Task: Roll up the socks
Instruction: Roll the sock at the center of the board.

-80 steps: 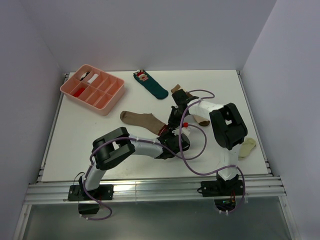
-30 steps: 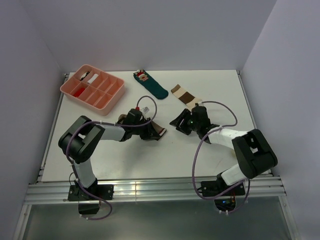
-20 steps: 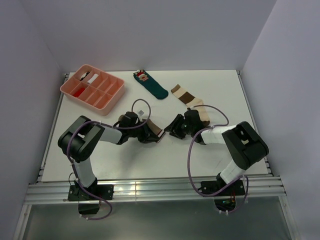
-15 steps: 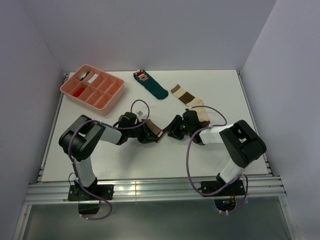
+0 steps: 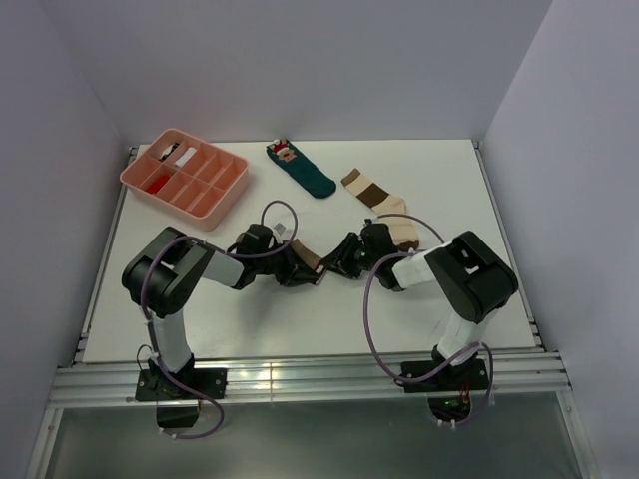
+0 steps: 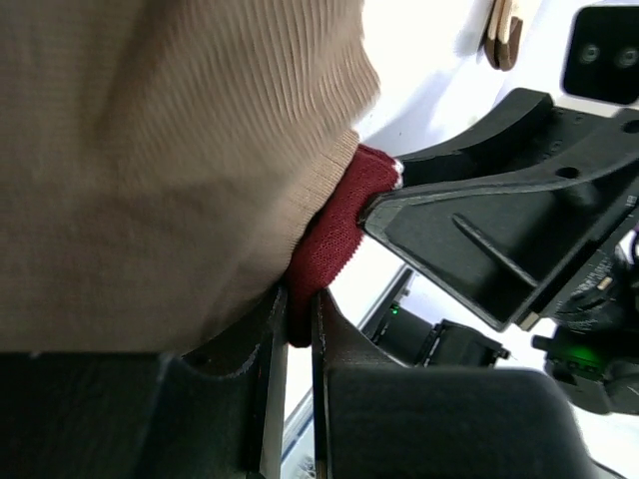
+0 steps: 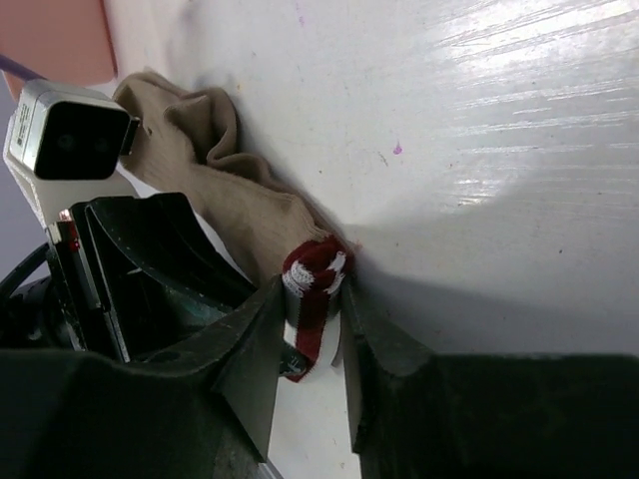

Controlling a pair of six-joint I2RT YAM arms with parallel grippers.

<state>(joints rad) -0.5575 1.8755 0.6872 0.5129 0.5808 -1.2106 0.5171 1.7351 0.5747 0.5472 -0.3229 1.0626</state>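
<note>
1. The tan sock [image 5: 308, 258] lies bunched at the middle of the table [image 5: 300, 319], right between my two grippers, which meet almost tip to tip over it.
2. My left gripper [image 6: 298, 319] is narrowed to a slit and pinches the sock's dark red end; the tan body fills the left wrist view above my fingers.
3. My right gripper [image 7: 312, 291] straddles that same red end, one finger on each side and close against the fabric. I cannot tell whether it truly clamps it.
4. What I can see of the sock runs roughly left to right. The crumpled tan body goes off to the left under my left gripper and the red end points right, towards my right gripper.
5. The striped sock [image 5: 379, 203] lies flat, farther back and to the right, near my right wrist. Its long axis runs from far left to near right.
6. Both my arms lie low over the table. The left forearm reaches rightward from a folded elbow, and the right forearm reaches leftward.
7. A teal sock [image 5: 301, 168] lies at the far middle, and a pink tray [image 5: 232, 190] sits at the far left, both well apart from my grippers.
</note>
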